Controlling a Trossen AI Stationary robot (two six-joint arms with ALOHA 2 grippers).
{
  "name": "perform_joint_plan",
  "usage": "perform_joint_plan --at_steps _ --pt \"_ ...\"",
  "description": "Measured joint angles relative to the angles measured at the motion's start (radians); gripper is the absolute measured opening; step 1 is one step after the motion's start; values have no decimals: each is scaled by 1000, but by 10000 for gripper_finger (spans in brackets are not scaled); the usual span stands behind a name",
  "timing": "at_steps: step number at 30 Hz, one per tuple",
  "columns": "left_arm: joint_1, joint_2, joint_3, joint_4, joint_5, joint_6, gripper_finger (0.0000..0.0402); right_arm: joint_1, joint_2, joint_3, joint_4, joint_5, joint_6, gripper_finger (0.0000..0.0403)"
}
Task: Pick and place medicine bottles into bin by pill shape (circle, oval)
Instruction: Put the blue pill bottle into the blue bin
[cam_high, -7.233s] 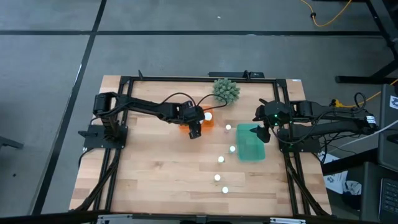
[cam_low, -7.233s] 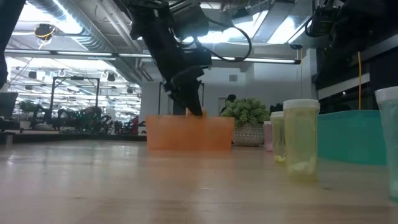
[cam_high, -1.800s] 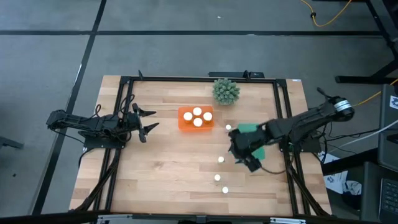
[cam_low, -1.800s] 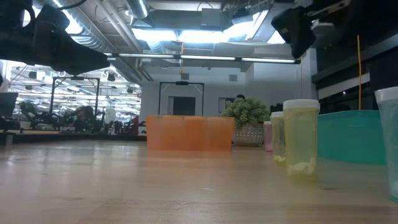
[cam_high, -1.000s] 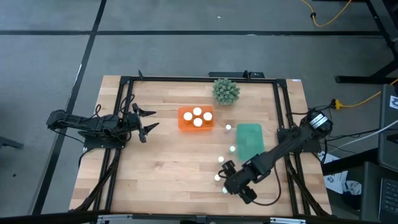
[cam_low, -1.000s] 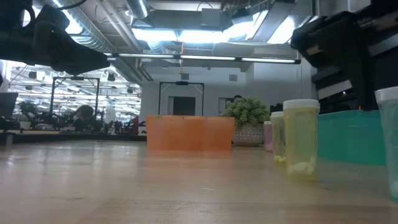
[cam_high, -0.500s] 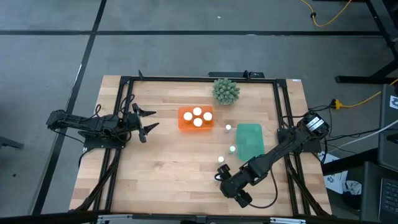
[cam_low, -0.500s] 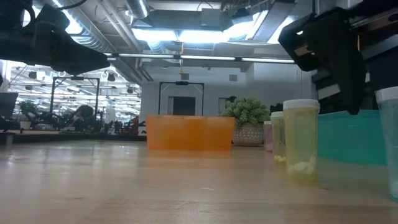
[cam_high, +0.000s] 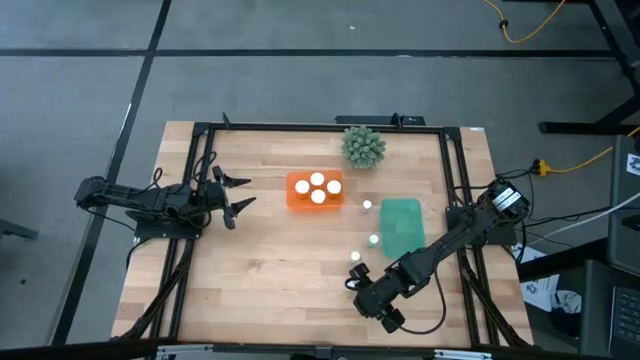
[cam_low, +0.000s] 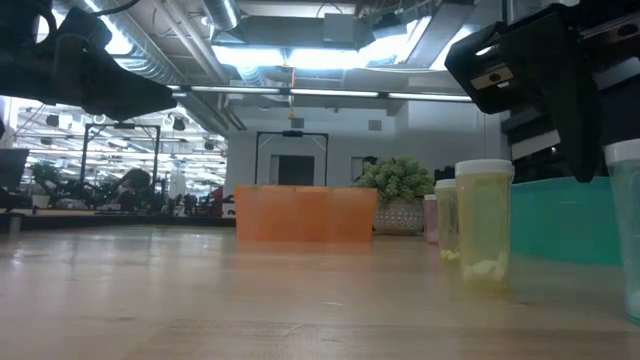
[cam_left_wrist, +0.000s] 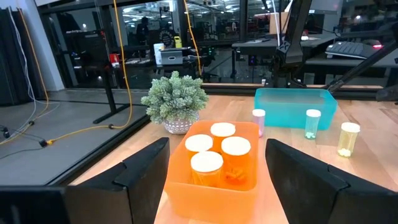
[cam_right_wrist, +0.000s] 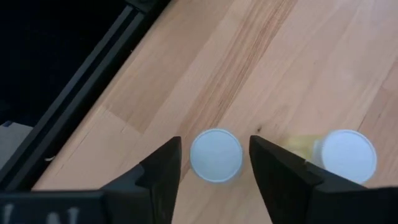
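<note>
Four wide medicine bottles already stand in the orange bin; the teal bin holds none, and narrow bottles remain upright on the table. Right gripper, near the table's front edge, straddles one white-capped bottle, fingers apart, not yet touching. Left gripper waits open at the table's left. No writing is legible.

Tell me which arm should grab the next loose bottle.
Right. The right gripper hangs over the table's near edge, its fingers either side of a white-capped bottle. The left gripper waits open at the table's left side, far from the loose bottles.
</note>
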Motion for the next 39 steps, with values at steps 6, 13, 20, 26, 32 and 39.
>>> perform_joint_plan --at_steps 6,13,20,26,32,39 --pt "0 0 0 0 0 0 257 0 0 0 0 1 3 172" --pt "0 0 0 0 0 0 257 0 -1 0 0 5 82 127" --pt "0 0 0 0 0 0 257 0 -80 -1 -102 41 166 111" --pt "0 0 0 0 0 0 257 2 -272 -1 -334 213 265 120" --pt "0 0 0 0 0 0 257 5 -495 -1 -701 557 552 115" --pt "0 0 0 0 0 0 257 -20 -661 -55 -902 683 925 115"
